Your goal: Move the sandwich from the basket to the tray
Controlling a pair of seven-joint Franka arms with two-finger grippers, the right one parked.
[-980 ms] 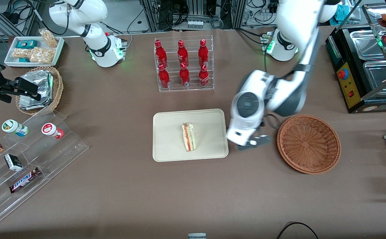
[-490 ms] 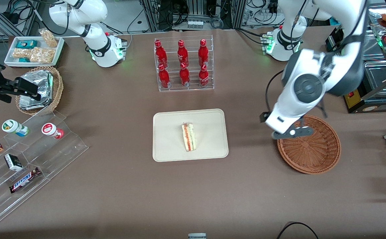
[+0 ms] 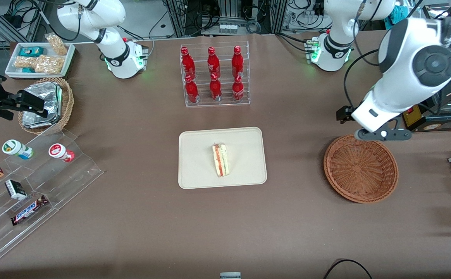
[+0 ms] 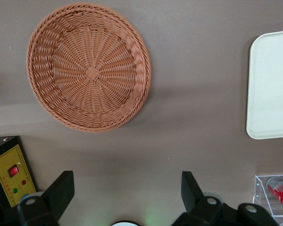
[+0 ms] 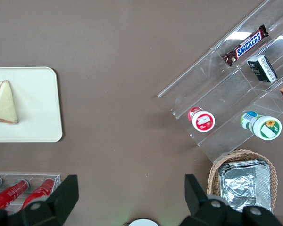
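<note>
The sandwich (image 3: 220, 159), a white bread wedge with red and green filling, lies on the cream-beige tray (image 3: 198, 143) in the middle of the table. It also shows in the right wrist view (image 5: 4, 102) on the tray (image 5: 42, 113). The reddish-brown wicker basket (image 3: 360, 167) is empty, toward the working arm's end; it also shows in the left wrist view (image 4: 89, 67), with a corner of the tray (image 4: 271, 84). My left gripper (image 3: 383, 134) is open and empty, raised above the basket's rim farthest from the front camera; it also shows in the left wrist view (image 4: 127, 190).
A clear rack of red bottles (image 3: 214, 75) stands farther from the front camera than the tray. A black oven with a yellow control panel (image 3: 407, 100) sits beside the gripper. Toward the parked arm's end are a tan basket of foil packets (image 3: 47, 104), a white snack tray (image 3: 39, 58) and clear display steps (image 3: 35, 182).
My left gripper has swung away from the tray's edge, across the basket, and risen above the basket's rim farthest from the front camera. The sandwich has stayed on the tray.
</note>
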